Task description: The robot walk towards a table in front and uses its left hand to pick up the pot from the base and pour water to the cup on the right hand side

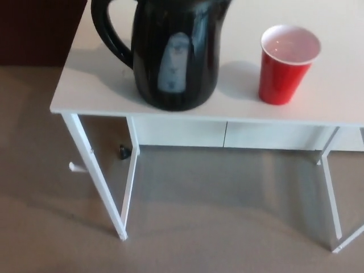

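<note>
A: Head view, looking down. White table (pixel 102 96) fills the upper part of the frame, its near edge running across just above the middle. Grey-brown floor (pixel 216 227) below.

B: The pot?

A: Black pot (pixel 176 57), upper centre-left, standing upright on the tabletop. Its top is cut off by the upper edge of the frame. Loop handle (pixel 108 34) sticks out toward the left. A pale oval window (pixel 173 71) on the side facing the camera. Cannot tell whether a separate base sits under it; the bottom reads as one dark mass.

B: Cup?

A: Red cup (pixel 287 65), upper right, upright, white inside, mouth open to the camera. Near the pot but apart from it, bare tabletop between them. Cannot tell if anything is in it.

B: Robot's hands?

A: Neither shows. Left and right are both out of frame, so nothing to say about their fingers.

B: Below the table?

A: White legs (pixel 94 170) at lower left, more at lower right. White cabinet fronts (pixel 227 135) behind, just under the table edge. A small dark object (pixel 123 151) on the floor near the left legs; too small to identify.
</note>
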{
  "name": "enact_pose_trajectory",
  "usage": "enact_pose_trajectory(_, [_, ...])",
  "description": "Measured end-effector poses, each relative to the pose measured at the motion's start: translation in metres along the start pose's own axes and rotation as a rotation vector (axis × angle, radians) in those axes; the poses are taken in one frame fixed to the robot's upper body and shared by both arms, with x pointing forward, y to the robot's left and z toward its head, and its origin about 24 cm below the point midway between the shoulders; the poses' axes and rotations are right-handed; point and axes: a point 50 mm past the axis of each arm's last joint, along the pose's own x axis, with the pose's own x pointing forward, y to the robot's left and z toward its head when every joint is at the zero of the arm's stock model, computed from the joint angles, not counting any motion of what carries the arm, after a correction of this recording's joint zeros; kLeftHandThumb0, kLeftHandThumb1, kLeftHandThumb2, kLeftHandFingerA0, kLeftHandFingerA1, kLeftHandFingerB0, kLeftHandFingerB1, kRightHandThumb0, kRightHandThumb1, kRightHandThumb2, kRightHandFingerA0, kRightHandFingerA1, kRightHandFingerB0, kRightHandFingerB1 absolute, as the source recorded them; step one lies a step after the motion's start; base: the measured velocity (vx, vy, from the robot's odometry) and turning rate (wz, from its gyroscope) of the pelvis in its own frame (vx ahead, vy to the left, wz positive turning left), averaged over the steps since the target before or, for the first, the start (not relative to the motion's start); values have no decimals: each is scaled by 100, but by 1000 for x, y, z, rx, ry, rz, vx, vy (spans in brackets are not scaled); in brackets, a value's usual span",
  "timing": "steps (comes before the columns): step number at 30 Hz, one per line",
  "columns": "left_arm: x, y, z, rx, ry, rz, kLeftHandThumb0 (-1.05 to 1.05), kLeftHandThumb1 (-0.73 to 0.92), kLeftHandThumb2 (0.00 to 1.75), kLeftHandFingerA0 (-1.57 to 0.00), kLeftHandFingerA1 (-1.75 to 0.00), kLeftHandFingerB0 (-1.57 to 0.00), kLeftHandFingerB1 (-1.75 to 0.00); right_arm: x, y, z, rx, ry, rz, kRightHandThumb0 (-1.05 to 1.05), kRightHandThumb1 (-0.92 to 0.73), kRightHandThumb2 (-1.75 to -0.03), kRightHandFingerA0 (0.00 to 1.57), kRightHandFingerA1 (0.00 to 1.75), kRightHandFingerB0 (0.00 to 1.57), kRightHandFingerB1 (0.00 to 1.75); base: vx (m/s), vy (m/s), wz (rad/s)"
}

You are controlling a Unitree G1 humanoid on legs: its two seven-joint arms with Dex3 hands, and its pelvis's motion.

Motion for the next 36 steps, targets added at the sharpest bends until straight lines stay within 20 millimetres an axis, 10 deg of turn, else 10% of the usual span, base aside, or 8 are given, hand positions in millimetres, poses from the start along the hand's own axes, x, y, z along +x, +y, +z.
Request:
enact_pose_trajectory(3, [1, -2, -1, 0, 3, -3, -2, 48, 88, -28, -53, -16, -47, 0, 0, -1, 2, 4, -1, -13, -52, -57, 53, 52, 32, 38, 367, 164, -10])
enact_pose_trajectory(9, [0, 2, 3, 2, -13, 18, -1, 47, 88, -27, -52, -16, -47, 1, 3, -1, -5, 5, 9, -8, -37, -85, 51, 67, 21, 52, 240, 102, 2])
enact_pose_trajectory(16, [0, 3, 2, 2, -8, 32, -1, 49, 89, -23, -51, -13, -46, 1, 3, -2, -18, 11, 4, -11, -53, -56, 54, 55, 33, 39, 193, -49, 10])
enact_pose_trajectory(18, [-1, 2, 0, 2, -2, 32, 0, 48, 89, -24, -51, -14, -46, 2, 4, -1, -15, 9, 4, -5, -37, -86, 50, 67, 23, 53, 247, -127, -11])
enact_pose_trajectory(22, [1, -1, 2, 0, -11, 21, -1, 48, 89, -23, -51, -15, -47, 2, 4, 4, -17, -4, 4, -13, -51, -56, 55, 53, 33, 39, 226, -103, 12])
enact_pose_trajectory(24, [0, -1, -1, -4, -7, 21, -1, 48, 89, -23, -51, -15, -47, 2, 3, 3, -18, -3, 0, -8, -37, -86, 51, 67, 23, 53, 10, -10, -3])
enact_pose_trajectory(25, [0, -1, -1, -4, -6, 21, -1, 48, 88, -26, -52, -15, -47, 2, 3, 3, -18, -2, 0, -15, -50, -57, 55, 55, 33, 39, 0, 0, 0])
enact_pose_trajectory(36, [-4, 5, -3, 1, -4, 37, -1, 49, 89, -22, -50, -14, -47, 1, 2, -3, -15, 15, -2, -8, -54, -55, 58, 54, 33, 37, -31, 200, 3])
